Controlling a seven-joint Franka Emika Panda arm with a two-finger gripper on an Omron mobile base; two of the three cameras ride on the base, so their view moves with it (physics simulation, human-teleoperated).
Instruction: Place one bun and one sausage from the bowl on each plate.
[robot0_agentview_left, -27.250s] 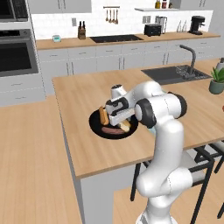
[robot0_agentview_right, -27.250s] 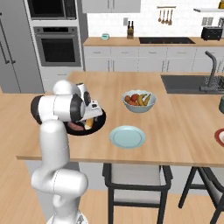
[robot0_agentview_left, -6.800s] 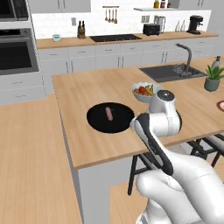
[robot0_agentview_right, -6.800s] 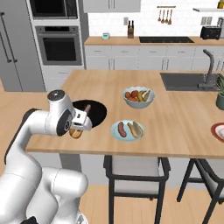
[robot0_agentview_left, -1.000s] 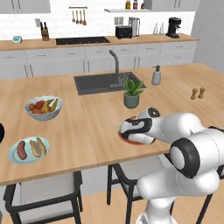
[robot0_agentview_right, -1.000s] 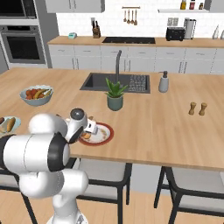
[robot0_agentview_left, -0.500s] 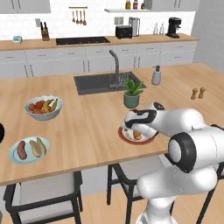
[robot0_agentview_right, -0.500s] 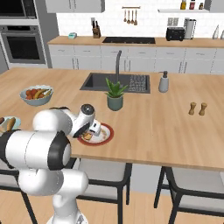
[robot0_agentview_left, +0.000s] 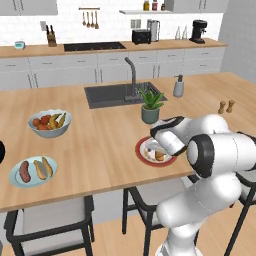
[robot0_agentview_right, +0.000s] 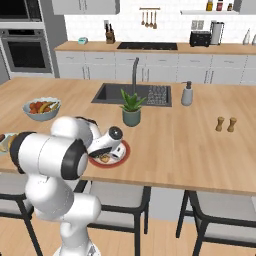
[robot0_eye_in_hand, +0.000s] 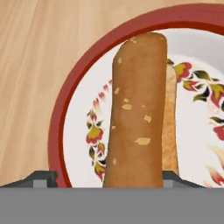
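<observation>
A long brown speckled bun (robot0_eye_in_hand: 138, 113) lies on the white plate with the red rim (robot0_eye_in_hand: 59, 127). My gripper (robot0_eye_in_hand: 111, 180) hangs low over it, open, with a dark fingertip (robot0_eye_in_hand: 43, 178) standing clear on each side. From the base, the gripper (robot0_agentview_left: 159, 150) sits over that plate (robot0_agentview_left: 142, 155) at the island's front edge, also seen as gripper (robot0_agentview_right: 102, 151) and plate (robot0_agentview_right: 120, 154). The pale blue plate (robot0_agentview_left: 15, 179) holds a sausage (robot0_agentview_left: 23, 171) and a bun (robot0_agentview_left: 42, 169). A sliver of the black bowl (robot0_agentview_left: 1, 151) shows at the left edge.
A white fruit bowl (robot0_agentview_left: 50, 122) stands at the back left. A potted plant (robot0_agentview_left: 150, 107) is just behind the red-rimmed plate, with the sink (robot0_agentview_left: 117, 94) beyond it. Salt and pepper shakers (robot0_agentview_left: 226, 106) stand to the right. Stools are under the island's front edge.
Since the oldest frames the base has driven right along the island, from the black bowl to the red-rimmed plate, carrying the bun. Over the last second the hand has shifted and tilted above the plate.
</observation>
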